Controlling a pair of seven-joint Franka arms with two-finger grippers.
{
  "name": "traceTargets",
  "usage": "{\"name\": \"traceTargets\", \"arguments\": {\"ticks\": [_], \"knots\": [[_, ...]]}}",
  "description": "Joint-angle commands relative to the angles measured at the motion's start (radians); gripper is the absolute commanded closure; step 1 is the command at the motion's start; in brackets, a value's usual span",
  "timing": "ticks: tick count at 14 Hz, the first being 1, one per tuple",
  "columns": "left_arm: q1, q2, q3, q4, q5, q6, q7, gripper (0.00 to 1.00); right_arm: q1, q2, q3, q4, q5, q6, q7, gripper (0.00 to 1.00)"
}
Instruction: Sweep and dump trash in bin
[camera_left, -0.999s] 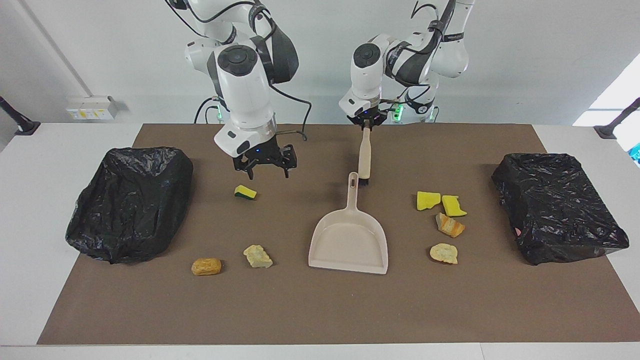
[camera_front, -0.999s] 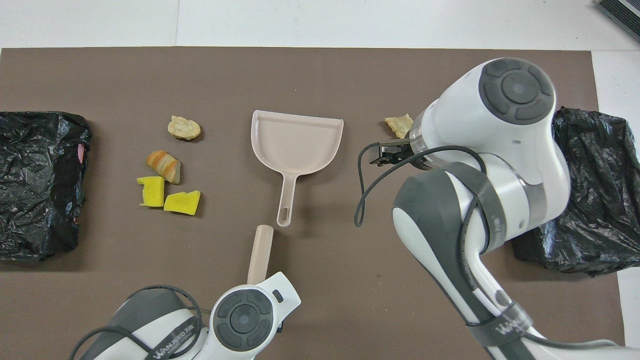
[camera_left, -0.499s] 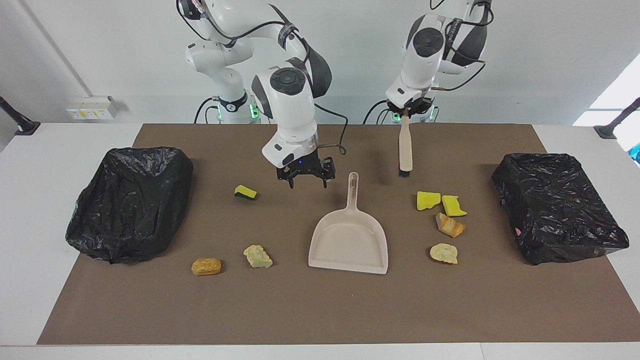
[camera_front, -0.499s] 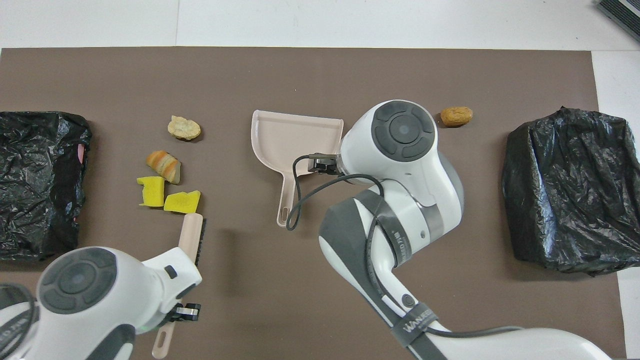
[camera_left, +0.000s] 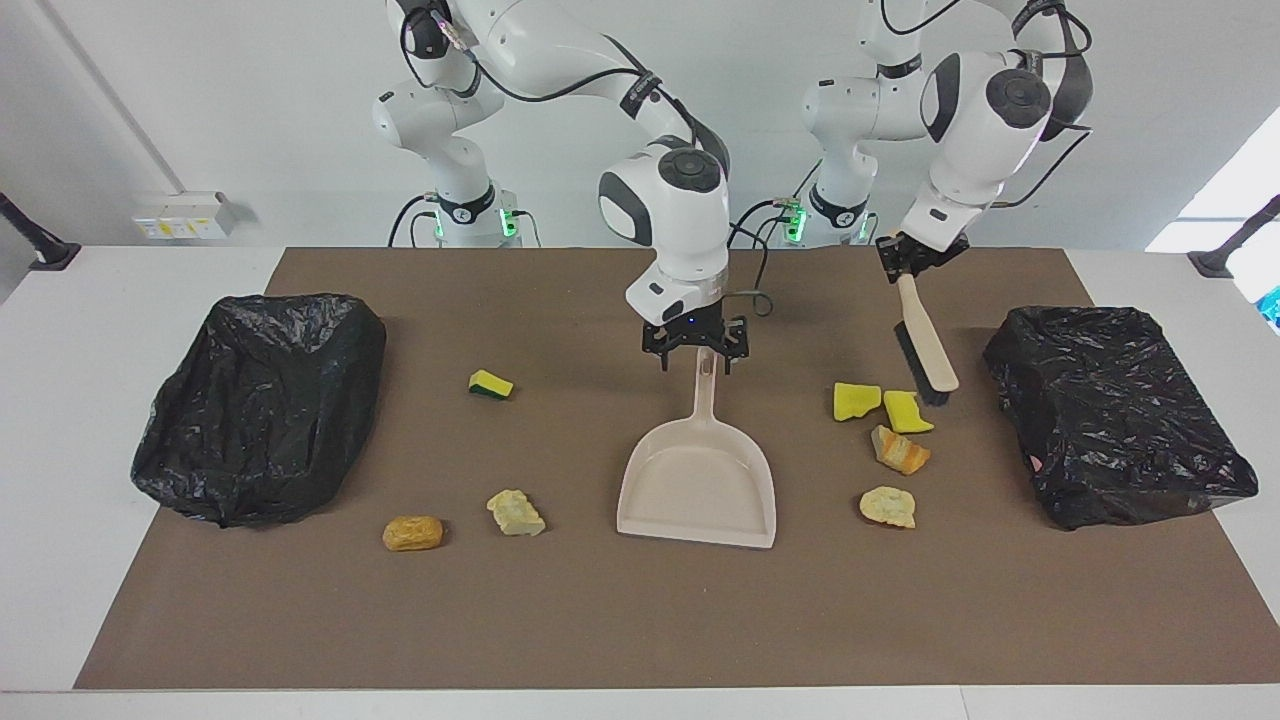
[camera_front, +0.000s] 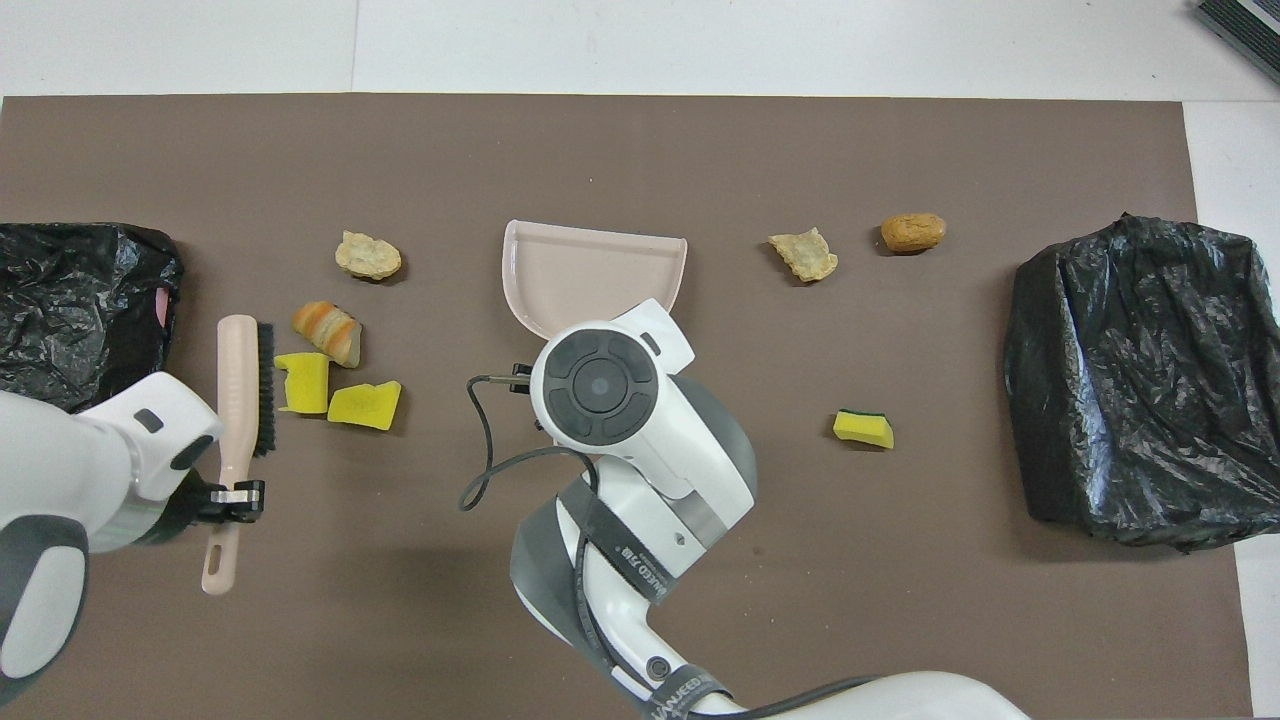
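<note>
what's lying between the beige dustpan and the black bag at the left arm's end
Four scraps: two yellow sponge pieces, a striped orange chunk, a cream bread chunk. The left end effector's beige brush hangs there too; both views show it.

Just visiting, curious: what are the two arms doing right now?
Left gripper shut on beige plastic brush, beside yellow sponge scraps. Right gripper open over beige plastic dustpan's handle. Nothing swept yet; nothing between.

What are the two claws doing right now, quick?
Left gripper: shut on the brush, over the mat beside the yellow sponge pieces.
Right gripper: open, over the dustpan handle, holding nothing.
</note>
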Motion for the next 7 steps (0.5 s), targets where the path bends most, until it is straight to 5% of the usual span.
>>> {"name": "traceTargets", "arguments": {"ticks": [1,4,7], "knots": [[0.072,0.128,-0.014,0.123,0.047,0.026,0.054,1.0,0.006,0.035,-0.004,0.0,-0.032,0.05,0.021,0.0],[0.126,0.153,-0.014,0.123,0.047,0.064,0.125,1.0,0.013,0.055,-0.004,-0.013,-0.076,0.052,0.021,0.01],[0.128,0.217,-0.014,0.12,0.053,0.098,0.145,1.0,0.027,0.062,-0.004,-0.025,-0.087,0.05,0.016,0.24]]}}
